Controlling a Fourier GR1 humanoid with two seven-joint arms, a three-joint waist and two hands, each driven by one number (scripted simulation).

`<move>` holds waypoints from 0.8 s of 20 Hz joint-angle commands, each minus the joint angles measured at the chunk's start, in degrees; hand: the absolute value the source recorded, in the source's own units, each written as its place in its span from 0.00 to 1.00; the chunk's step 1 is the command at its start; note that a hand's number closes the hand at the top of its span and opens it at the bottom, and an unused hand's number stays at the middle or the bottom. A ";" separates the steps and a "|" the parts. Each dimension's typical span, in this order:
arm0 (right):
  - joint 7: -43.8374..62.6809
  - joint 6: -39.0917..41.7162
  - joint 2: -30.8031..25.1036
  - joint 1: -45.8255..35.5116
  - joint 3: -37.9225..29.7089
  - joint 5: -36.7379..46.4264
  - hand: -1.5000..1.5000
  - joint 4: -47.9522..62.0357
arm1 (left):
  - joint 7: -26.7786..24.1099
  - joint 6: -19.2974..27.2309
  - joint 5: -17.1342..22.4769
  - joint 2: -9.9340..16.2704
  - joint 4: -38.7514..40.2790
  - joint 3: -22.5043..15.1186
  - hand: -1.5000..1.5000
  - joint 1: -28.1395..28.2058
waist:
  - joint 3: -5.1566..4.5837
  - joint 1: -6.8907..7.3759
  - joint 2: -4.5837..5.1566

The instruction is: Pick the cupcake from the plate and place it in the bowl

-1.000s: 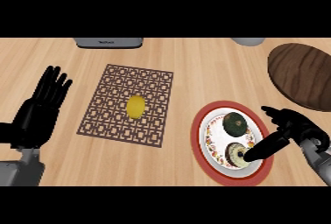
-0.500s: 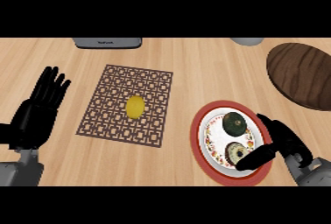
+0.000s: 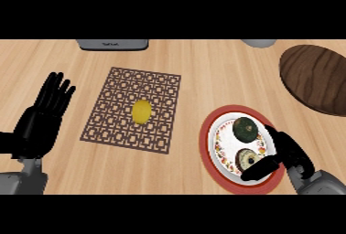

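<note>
A white plate with a red rim (image 3: 208,141) lies at the lower right. On it sit a cupcake (image 3: 245,156) with a pale ring and dark top, and just above it a dark green round item (image 3: 245,128). My right hand (image 3: 289,154) lies over the plate's right side, its fingers (image 3: 276,137) stretched beside the green item and its thumb (image 3: 260,169) against the cupcake's lower right edge. The hand is open, not closed round the cupcake. The dark brown wooden bowl (image 3: 316,78) stands at the upper right. At the left edge my left hand (image 3: 42,122) rests open, fingers up.
A brown lattice mat (image 3: 115,114) lies in the middle with a yellow lemon (image 3: 140,112) on it. A grey appliance (image 3: 112,44) stands at the far edge, and part of a grey object (image 3: 259,42) shows at the far right.
My right hand has slid left and toward the lower edge, onto the plate. Its thumb has come up against the cupcake. The left hand has not moved.
</note>
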 commanded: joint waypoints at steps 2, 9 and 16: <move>3.89 1.49 2.31 1.03 -1.15 0.51 0.00 5.62 | 1.87 -0.92 0.69 0.83 -1.15 1.95 0.50 -0.68 | 0.03 0.18 0.09; 9.08 3.01 7.03 -2.45 -0.71 2.56 0.00 6.12 | -2.33 -5.00 -0.26 -0.44 6.02 3.25 0.50 -2.19 | -0.02 -0.04 0.12; 4.08 8.89 6.91 -3.57 2.47 6.18 1.00 8.28 | 0.99 -4.24 -0.38 0.01 -0.16 4.12 0.50 0.49 | 0.01 0.37 -0.01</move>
